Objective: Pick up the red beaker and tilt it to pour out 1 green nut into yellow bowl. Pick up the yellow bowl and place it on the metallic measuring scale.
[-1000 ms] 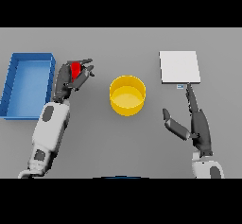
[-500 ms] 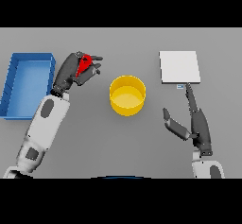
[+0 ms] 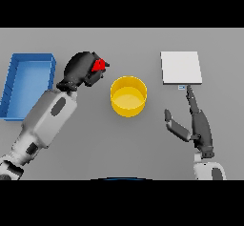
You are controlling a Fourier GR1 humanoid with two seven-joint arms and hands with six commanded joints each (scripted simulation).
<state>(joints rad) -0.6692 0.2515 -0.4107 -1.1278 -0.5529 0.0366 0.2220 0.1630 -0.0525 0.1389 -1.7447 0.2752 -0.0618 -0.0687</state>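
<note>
My left hand (image 3: 82,69) is curled round the red beaker (image 3: 99,66), of which only a small red patch shows past the fingers. It hovers raised, just left of the yellow bowl (image 3: 128,96) at the table's centre. The bowl's inside looks plain yellow; no green nut is visible. The metallic measuring scale (image 3: 180,67) lies flat at the right rear. My right hand (image 3: 199,124) rests in front of the scale with fingers straight, pointing toward it, thumb spread to the left.
A blue tray (image 3: 28,84) stands at the far left, beside my left forearm (image 3: 50,120).
My left hand has lifted the red beaker and carried it right toward the yellow bowl. The arm now appears larger and closer. The right hand has not moved.
</note>
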